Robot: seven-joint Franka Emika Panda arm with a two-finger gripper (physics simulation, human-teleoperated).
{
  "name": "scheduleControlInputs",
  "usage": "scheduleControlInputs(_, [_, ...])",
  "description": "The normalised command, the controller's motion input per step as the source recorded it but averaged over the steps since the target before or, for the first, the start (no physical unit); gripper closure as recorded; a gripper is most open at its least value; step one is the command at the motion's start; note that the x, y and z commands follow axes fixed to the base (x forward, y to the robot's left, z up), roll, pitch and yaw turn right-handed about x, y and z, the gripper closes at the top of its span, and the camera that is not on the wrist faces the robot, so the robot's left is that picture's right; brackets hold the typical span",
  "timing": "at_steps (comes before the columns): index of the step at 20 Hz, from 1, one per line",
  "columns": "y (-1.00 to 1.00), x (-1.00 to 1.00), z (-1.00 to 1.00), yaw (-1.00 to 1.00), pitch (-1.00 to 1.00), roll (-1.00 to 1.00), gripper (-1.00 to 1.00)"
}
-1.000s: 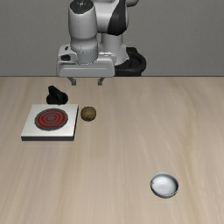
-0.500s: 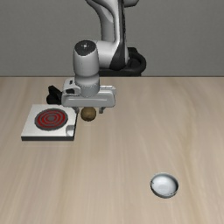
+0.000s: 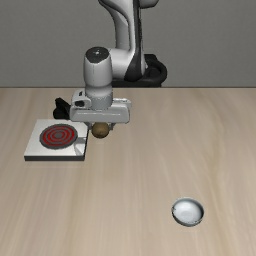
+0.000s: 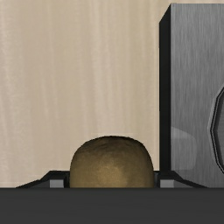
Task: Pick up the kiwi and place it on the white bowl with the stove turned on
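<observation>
The brown kiwi (image 3: 101,131) lies on the wooden table just off the right edge of the stove (image 3: 40,149), whose burner (image 3: 58,134) glows red. My gripper (image 3: 101,128) has come down over the kiwi and closed on it, one finger on each side of it. In the wrist view the kiwi (image 4: 112,163) sits between my fingertips (image 4: 112,185) with contact on both sides, and the grey stove body (image 4: 188,96) is right beside it. The white bowl (image 3: 187,211) rests far off toward the front, at the exterior view's right.
A black knob piece (image 3: 65,105) sits behind the stove. The stove's side wall stands close to one of my fingers. Bare table stretches between the kiwi and the bowl.
A second ago my hand hung high behind the kiwi; it has since dropped down around it. Over the last half second my fingers closed in on the kiwi.
</observation>
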Motion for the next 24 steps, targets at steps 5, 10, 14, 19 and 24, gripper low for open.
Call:
scheduleControlInputs(5, [0.00,0.00,0.20,0.00,0.00,0.00,1.00])
scheduleControlInputs(10, [0.00,0.00,1.00,0.00,0.00,0.00,1.00])
scheduleControlInputs(14, [0.25,0.00,0.75,0.00,0.00,0.00,1.00])
scheduleControlInputs(19, [1.00,0.00,0.00,0.00,0.00,0.00,1.00])
scheduleControlInputs(24, [1.00,0.00,0.00,0.00,0.00,0.00,1.00])
